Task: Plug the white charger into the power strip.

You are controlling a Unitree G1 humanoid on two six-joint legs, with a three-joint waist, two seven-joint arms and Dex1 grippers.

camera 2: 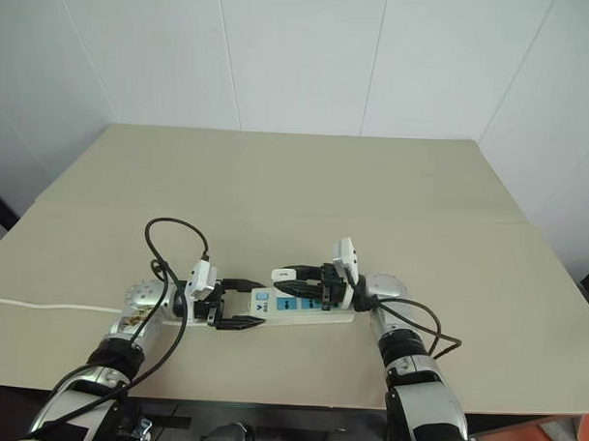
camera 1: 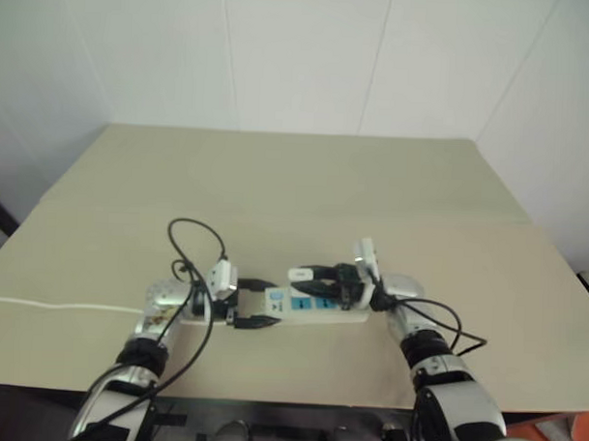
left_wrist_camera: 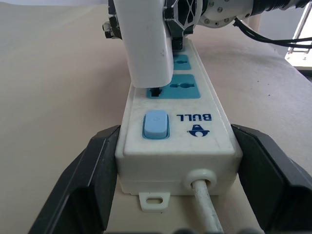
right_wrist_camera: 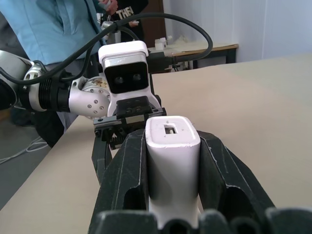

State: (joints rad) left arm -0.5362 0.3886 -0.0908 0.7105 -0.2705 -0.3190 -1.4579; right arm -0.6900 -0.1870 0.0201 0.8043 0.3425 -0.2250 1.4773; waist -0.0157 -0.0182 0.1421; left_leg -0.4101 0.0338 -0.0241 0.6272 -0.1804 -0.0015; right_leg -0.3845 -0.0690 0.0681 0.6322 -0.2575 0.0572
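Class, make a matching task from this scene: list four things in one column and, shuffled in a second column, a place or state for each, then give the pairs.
Things:
1. small white rounded charger
2. long white power strip with blue sockets
3. light blue end switch
4. white cord

Places or states:
A. trails across the beige table toward its left edge
B. clamped between the right gripper fingers
C. beside the "BULL" logo
D. its end flanked by the left gripper fingers

Pairs: 1-B, 2-D, 3-C, 4-A
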